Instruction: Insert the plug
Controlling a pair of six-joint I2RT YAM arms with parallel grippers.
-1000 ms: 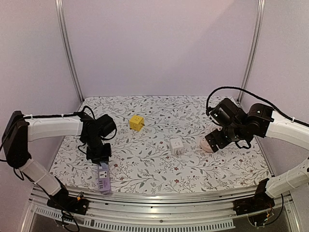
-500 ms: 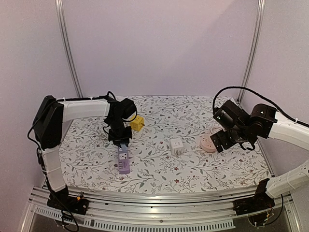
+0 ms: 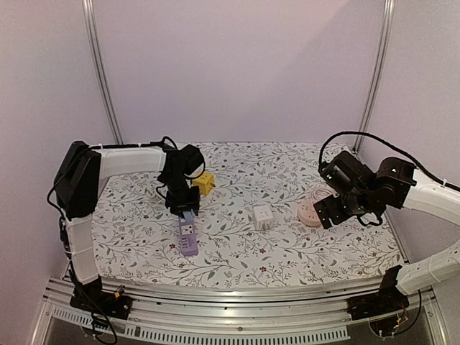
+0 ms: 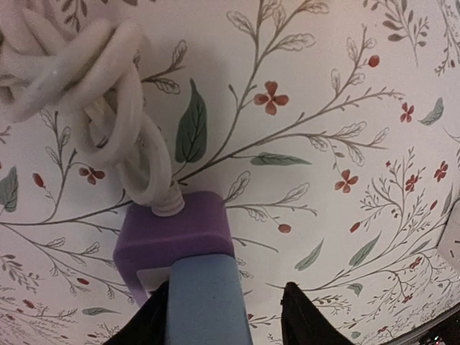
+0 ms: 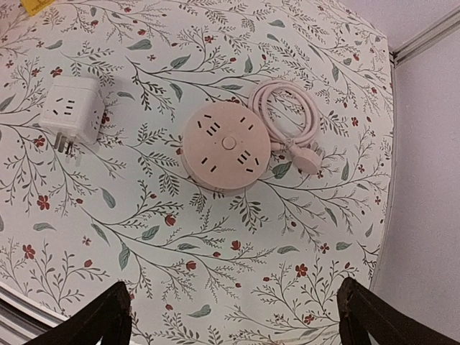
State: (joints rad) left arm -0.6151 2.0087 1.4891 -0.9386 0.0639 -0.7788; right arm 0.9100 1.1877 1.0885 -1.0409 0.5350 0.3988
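Left arm (image 3: 129, 159) reaches rightward over floral table (image 3: 237, 262), wrist bent down. Left gripper (image 3: 187, 210) straddles purple power strip (image 3: 188, 241); jaws seem slightly parted, with a gap beside one finger. Strip lies flat, long axis running from gripper toward near edge, white cord (image 4: 136, 136) leaving its far end. Right gripper (image 5: 236, 316) spread wide, empty, pink round socket (image 5: 226, 147) just ahead.

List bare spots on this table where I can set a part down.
Free: far strip behind white cube adapter, right of yellow cube adapter; near-right area in front of round pink power strip; near-left corner, left of purple power strip. Crowded: the middle band holding all four.
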